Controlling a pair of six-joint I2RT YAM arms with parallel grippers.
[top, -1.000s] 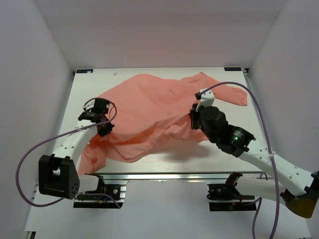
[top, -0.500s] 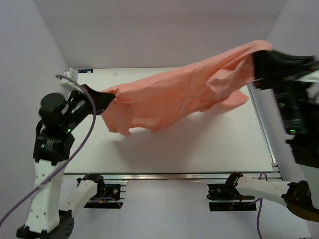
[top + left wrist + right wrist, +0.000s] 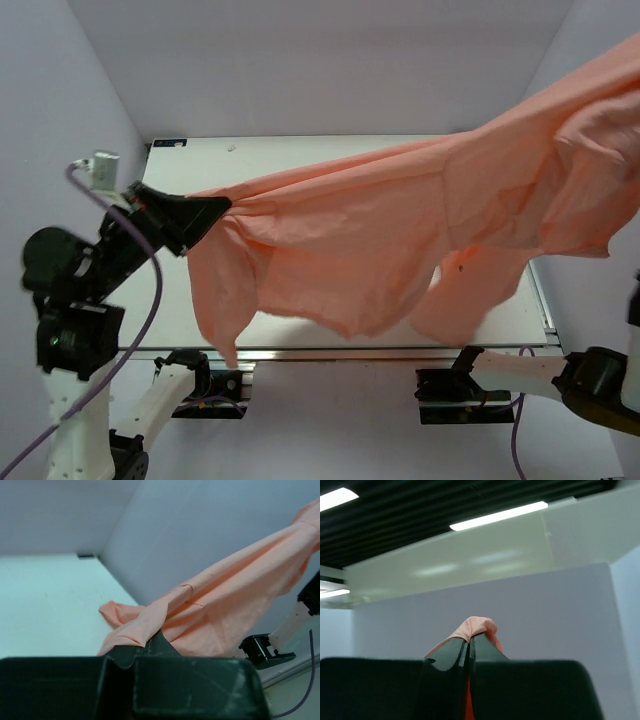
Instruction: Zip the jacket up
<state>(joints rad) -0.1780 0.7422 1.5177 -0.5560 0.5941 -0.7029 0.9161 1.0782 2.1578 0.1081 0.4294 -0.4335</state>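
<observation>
Top external view: nearest, our left gripper pinches one end of the jacket. It hangs stretched above the table, its length rising rightward to our right gripper, clamped on the other end. We cannot see the zipper from here.

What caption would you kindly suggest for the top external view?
Left gripper pinches the jacket, which hangs stretched above the table toward the upper right.

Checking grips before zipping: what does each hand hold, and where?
Both hold the jacket, stretched between them: left hand pinches one bunched end, right hand the opposite end.
</observation>
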